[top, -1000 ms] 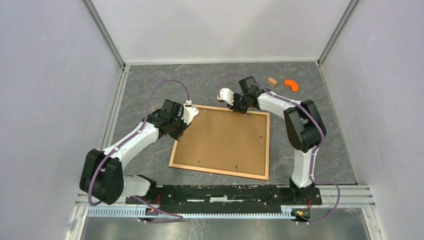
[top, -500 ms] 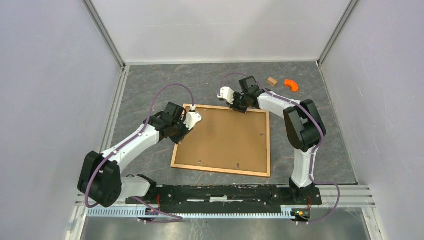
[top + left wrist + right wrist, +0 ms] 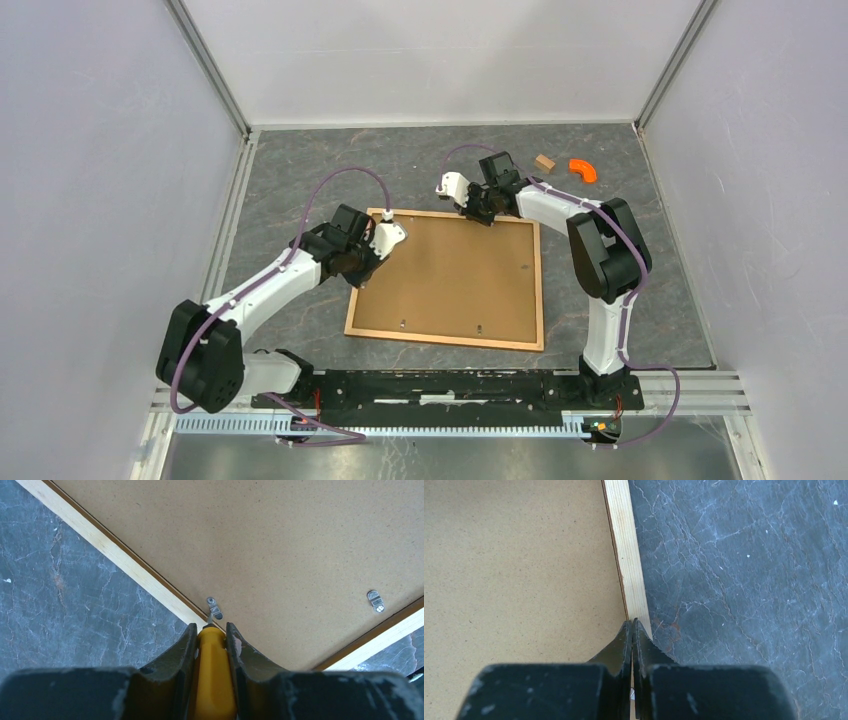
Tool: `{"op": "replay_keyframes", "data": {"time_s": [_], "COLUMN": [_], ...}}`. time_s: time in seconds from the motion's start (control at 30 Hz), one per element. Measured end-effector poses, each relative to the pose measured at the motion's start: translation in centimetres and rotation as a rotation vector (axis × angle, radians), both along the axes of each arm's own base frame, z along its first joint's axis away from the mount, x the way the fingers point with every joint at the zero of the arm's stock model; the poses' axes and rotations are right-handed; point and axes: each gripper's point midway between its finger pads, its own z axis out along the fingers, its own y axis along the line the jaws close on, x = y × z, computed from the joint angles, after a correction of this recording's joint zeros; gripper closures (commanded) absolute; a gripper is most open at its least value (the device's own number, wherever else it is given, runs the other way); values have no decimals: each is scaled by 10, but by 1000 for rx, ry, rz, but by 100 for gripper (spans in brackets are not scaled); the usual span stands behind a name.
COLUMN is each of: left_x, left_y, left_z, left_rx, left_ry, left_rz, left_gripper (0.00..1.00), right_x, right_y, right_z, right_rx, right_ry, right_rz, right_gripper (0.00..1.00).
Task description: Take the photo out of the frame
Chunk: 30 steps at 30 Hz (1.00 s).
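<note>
Lying face down on the table [image 3: 300,160], the frame [image 3: 121,555] shows only its backing board [image 3: 280,545]; the photo is hidden, presumably beneath it. At the frame's left edge the left gripper [image 3: 210,630] clamps a yellow tool [image 3: 214,680], tip at a metal clip [image 3: 214,608], apparently to turn it aside. Farther off, the right gripper [image 3: 632,627], fingers closed on nothing, rests on the far rail, likely steadying it.

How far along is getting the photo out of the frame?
Done: the frame lies face down, backing board up. In hand: the left gripper is shut on a yellow tool whose tip meets a metal clip at the border, while the closed right gripper sits at the far border. Still to do: the board sits in place, another clip untouched, the photo not visible.
</note>
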Motion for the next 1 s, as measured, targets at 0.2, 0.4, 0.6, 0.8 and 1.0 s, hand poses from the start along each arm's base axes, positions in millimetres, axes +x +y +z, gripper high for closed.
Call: {"op": "replay_keyframes", "data": {"time_s": [0.2, 0.4, 0.6, 0.8, 1.0], "left_x": [4, 9, 12, 15, 14], "left_y": [-8, -14, -21, -26, -35], "left_z": [0, -1, -2, -2, -2], "left_rx": [-38, -69, -95, -118, -165], "left_ry": [-4, -2, -4, -7, 1], "left_rz": [9, 15, 5, -2, -3], "left_gripper": [98, 98, 98, 98, 98], "right_x": [6, 7, 7, 7, 12], "right_y": [-5, -6, -6, -5, -5], "right_z": [0, 0, 0, 0, 0], "right_rx": [0, 1, 0, 1, 1], "right_ry": [-8, -8, -7, -4, -15], "right_rz": [-16, -18, -19, -22, -25], "right_gripper": [100, 100, 100, 100, 100]}}
